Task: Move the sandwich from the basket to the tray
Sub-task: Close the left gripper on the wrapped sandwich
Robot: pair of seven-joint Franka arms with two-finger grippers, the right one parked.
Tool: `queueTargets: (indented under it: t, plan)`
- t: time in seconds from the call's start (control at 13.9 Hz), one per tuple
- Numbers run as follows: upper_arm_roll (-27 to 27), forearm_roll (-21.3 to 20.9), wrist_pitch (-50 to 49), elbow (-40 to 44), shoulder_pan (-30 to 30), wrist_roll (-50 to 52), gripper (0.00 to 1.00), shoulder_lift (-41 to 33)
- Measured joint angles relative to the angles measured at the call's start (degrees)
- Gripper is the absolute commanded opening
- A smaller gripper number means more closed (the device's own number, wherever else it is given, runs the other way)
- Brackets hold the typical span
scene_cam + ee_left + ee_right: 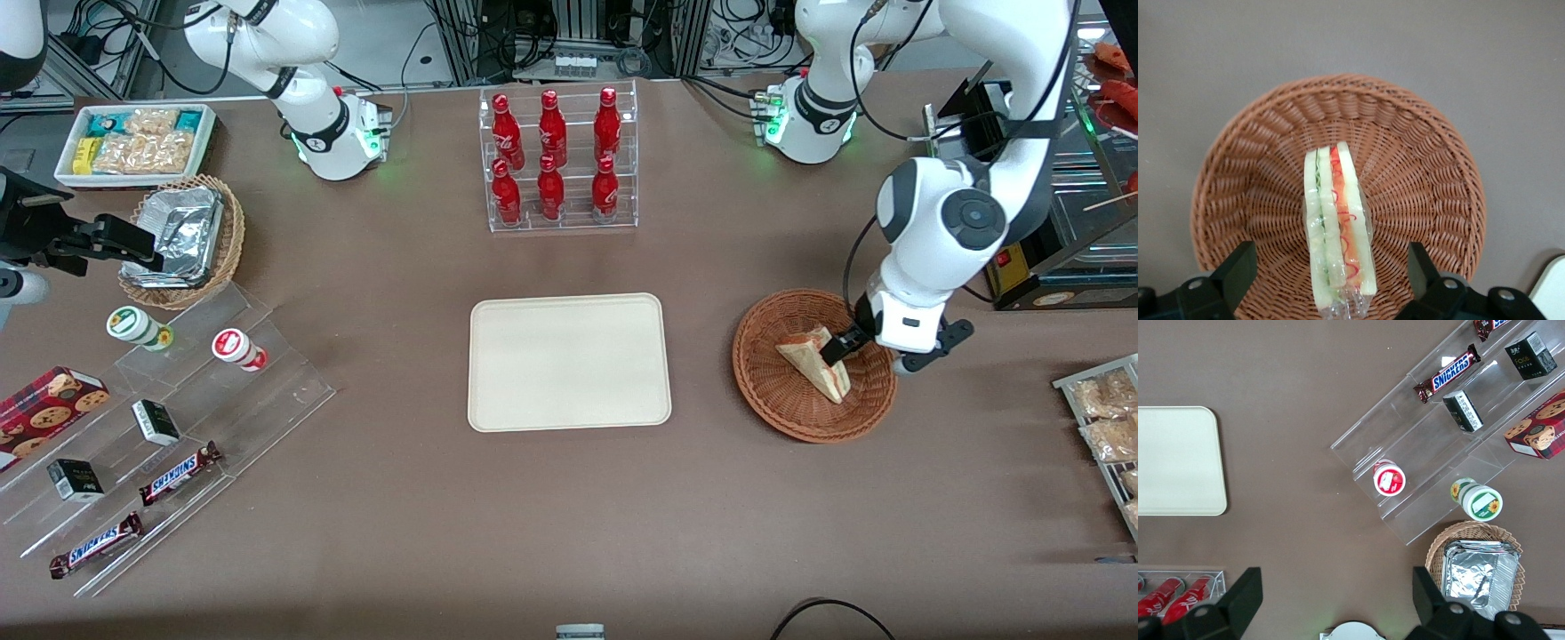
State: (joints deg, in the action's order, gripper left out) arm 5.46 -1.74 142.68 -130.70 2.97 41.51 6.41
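Note:
The sandwich (813, 360), a wrapped wedge of pale bread with red and green filling, stands on edge in the reddish-brown wicker basket (773, 400) toward the working arm's end of the table. My left gripper (837, 348) is above the basket over the sandwich. In the left wrist view the gripper (1328, 259) is open: its dark fingers (1238, 267) stand one on each side of the sandwich (1338, 220), clear of it, above the basket's woven floor (1425, 153). The cream-white tray (569, 360) lies flat at the table's middle, beside the basket, and also shows in the right wrist view (1175, 460).
A clear rack of red bottles (558, 160) stands farther from the front camera than the tray. A foil-lined wicker basket (182, 240), a white bin of snacks (138, 142) and a clear stepped stand with sweets (160, 436) lie toward the parked arm's end. Bagged snacks (1107, 427) sit at the working arm's table edge.

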Motion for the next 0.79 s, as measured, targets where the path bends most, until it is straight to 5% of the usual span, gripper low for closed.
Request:
queueTargets:
  t: [0.51, 0.58, 0.79]
  plan:
    - [0.95, 0.00, 4.88, -0.97, 0.69, 3.97, 1.00, 4.96]
    - [0.96, 0.00, 4.99, -0.98, 0.73, 3.97, 0.92, 5.52]
    - [0.97, 0.00, 6.31, -0.98, 1.02, 3.98, 0.05, 7.47]
